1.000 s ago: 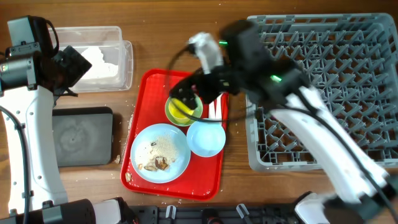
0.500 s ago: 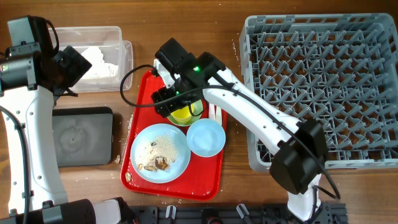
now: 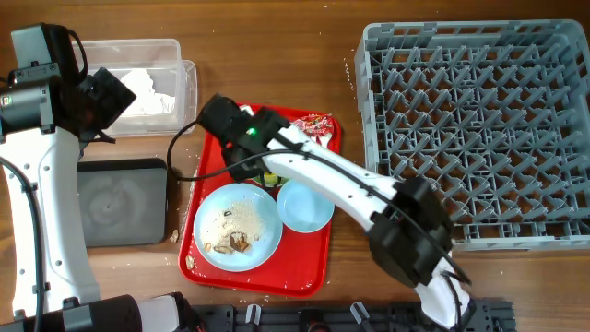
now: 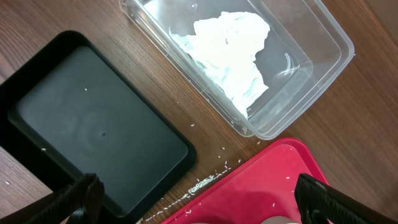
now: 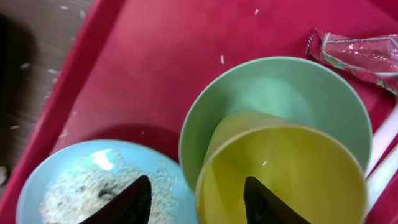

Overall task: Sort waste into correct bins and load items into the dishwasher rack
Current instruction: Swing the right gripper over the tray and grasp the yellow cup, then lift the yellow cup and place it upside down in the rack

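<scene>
On the red tray [image 3: 312, 267], the yellow cup [image 5: 292, 177] stands inside the pale green bowl [image 5: 273, 93]. My right gripper [image 5: 196, 180] hangs over them, open. One finger is over the light blue plate [image 5: 81, 186], the other inside the cup, with both rims between them and untouched. The plate [image 3: 238, 226] holds brown scraps and crumbs; the smaller blue bowl [image 3: 306, 205] sits beside it. A red wrapper [image 3: 313, 124] lies at the tray's back. My left gripper [image 4: 198, 186] is open and empty above the black tray [image 4: 93, 130] and the clear tub [image 4: 311, 37] holding white napkins [image 4: 230, 50].
The grey dishwasher rack [image 3: 479, 129] fills the right side of the table. White cutlery handles [image 5: 384, 146] lie right of the green bowl. Loose crumbs dot the wood between the black tray and the red tray.
My right arm has swung left and down over the cup and green bowl, its jaws narrowing around their rims. The wrapper has come into view. The left arm has not moved.
</scene>
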You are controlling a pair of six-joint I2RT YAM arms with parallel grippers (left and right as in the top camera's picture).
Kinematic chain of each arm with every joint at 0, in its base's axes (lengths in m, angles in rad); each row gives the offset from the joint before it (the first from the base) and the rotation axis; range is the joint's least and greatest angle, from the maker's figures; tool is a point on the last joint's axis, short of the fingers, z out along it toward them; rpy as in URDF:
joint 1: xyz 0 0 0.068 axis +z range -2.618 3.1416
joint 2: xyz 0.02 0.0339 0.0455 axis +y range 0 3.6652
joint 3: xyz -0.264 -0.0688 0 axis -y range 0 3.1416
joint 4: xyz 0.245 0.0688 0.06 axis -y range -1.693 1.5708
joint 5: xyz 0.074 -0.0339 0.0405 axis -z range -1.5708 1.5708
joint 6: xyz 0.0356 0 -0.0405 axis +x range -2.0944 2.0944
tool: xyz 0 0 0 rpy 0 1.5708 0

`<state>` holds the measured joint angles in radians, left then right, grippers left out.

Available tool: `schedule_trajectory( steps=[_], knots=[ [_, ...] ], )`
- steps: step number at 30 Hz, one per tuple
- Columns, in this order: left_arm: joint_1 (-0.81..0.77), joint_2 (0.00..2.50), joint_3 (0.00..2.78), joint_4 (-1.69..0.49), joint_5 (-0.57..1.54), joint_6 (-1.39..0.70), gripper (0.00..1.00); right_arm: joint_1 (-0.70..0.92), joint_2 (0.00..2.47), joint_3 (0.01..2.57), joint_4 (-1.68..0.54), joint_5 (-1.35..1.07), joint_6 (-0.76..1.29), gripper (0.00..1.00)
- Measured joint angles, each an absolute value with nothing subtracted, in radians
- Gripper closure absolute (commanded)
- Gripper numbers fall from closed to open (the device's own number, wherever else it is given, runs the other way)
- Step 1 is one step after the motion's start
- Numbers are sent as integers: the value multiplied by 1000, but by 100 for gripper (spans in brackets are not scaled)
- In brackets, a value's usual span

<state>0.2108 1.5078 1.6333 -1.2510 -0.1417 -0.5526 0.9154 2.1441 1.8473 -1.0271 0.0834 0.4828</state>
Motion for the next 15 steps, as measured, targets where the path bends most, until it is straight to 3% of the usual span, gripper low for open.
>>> schedule_trajectory(
  steps=[6, 9, 12, 15],
  knots=[
    [211, 1508, 1633, -1251, -142, -553, 0, 916, 2164, 1847, -1013, 113, 514, 80],
    [211, 1508, 1633, -1251, -142, -553, 0, 916, 2164, 1847, -1013, 117, 519, 84],
    [211, 1508, 1633, -1251, -142, -553, 0, 916, 2164, 1847, -1018, 117, 524, 96],
    [211, 1508, 1633, -1251, -142, -553, 0, 916, 2164, 1847, -1032, 117, 523, 96]
  ],
)
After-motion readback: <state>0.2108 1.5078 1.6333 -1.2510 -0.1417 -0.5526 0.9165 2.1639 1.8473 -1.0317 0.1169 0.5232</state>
